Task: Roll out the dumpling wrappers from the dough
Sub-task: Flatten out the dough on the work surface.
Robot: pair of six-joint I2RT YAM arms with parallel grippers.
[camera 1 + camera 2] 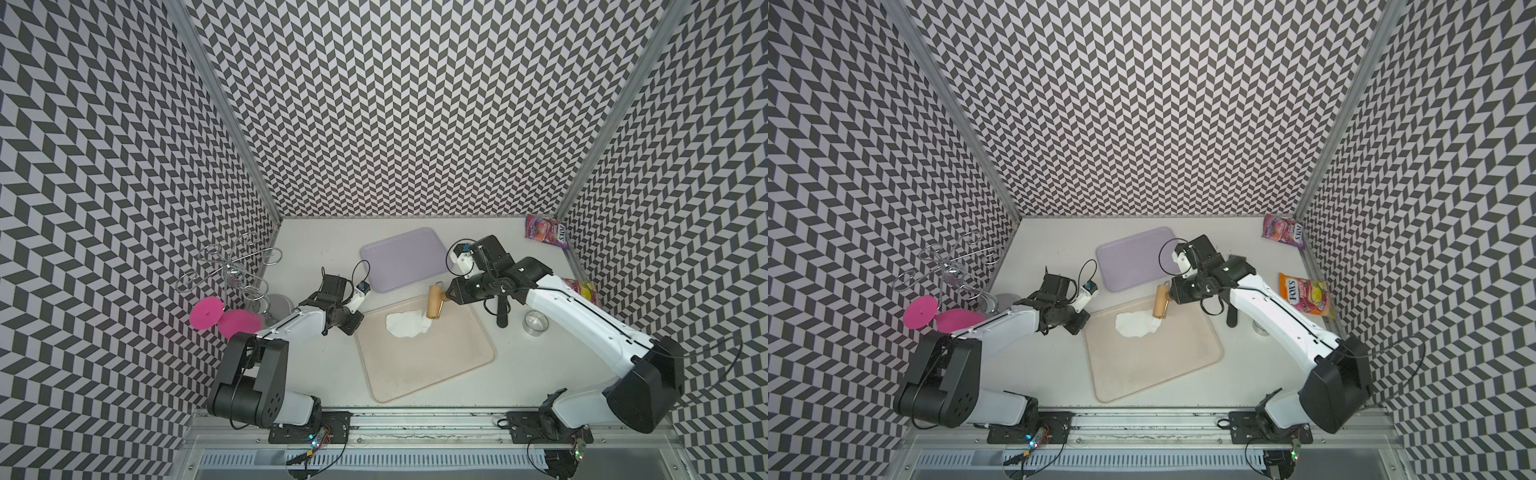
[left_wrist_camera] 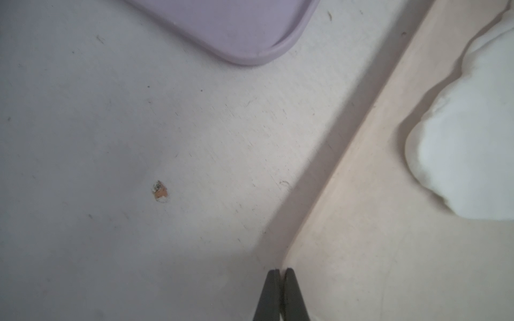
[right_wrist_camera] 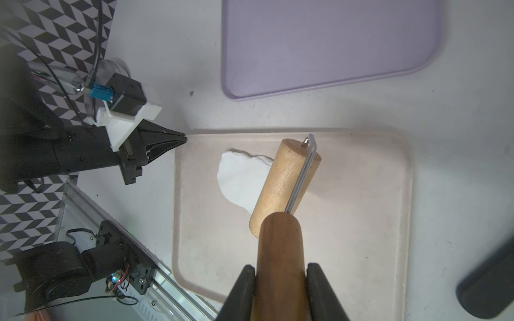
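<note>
The dough (image 1: 405,325) (image 1: 1136,325) is a flattened, ragged-edged white sheet at the far end of the beige tray (image 1: 436,374) (image 1: 1163,365). The wooden roller (image 1: 435,305) (image 1: 1160,306) hangs with its drum (image 3: 283,186) above the dough's right edge (image 3: 239,175). My right gripper (image 3: 281,268) (image 1: 451,296) is shut on the roller's dark handle. My left gripper (image 2: 281,271) (image 1: 356,323) is shut on nothing, its tips at the tray's far left corner (image 2: 361,222), left of the dough (image 2: 467,155). No dumpling wrappers are in view.
A purple tray (image 1: 399,262) (image 3: 319,41) lies behind the beige one. A black-handled tool (image 1: 503,309) (image 3: 486,289) and a metal ring (image 1: 535,322) sit to the right. Pink discs (image 1: 206,313) and a wire rack (image 1: 232,270) stand left. Candy bags (image 1: 1306,299) lie right.
</note>
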